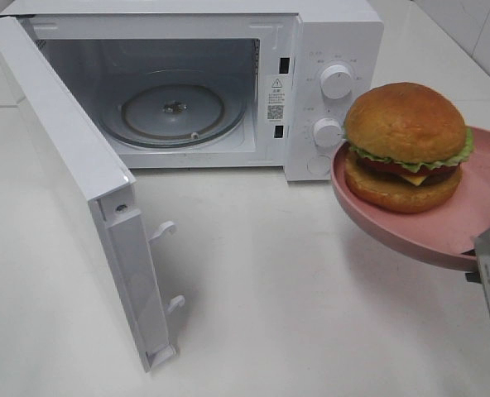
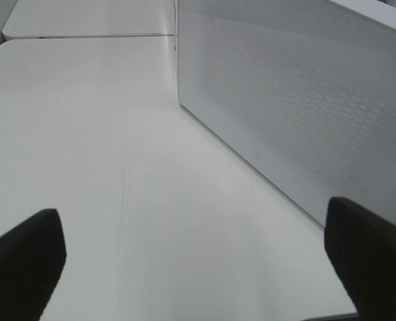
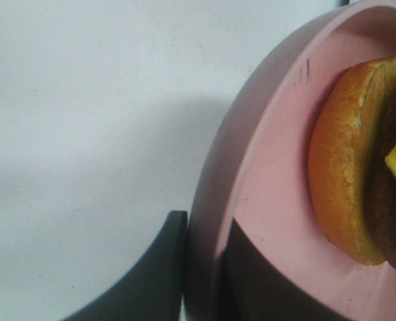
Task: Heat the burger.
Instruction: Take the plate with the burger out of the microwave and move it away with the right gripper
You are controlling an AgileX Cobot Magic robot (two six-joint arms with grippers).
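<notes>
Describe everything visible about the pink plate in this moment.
The round, matte pink plate with a low raised rim is held in the air, tilted, to the right of the open white microwave, above the white table. The right gripper pinches its rim, one dark finger underneath and one on the inner face. The golden-bunned burger with lettuce, tomato and cheese sits on it. A few small dark scuffs mark the inner rim.

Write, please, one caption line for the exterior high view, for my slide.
Right pincer holds the pink plate with the burger raised beside the open microwave.
</notes>
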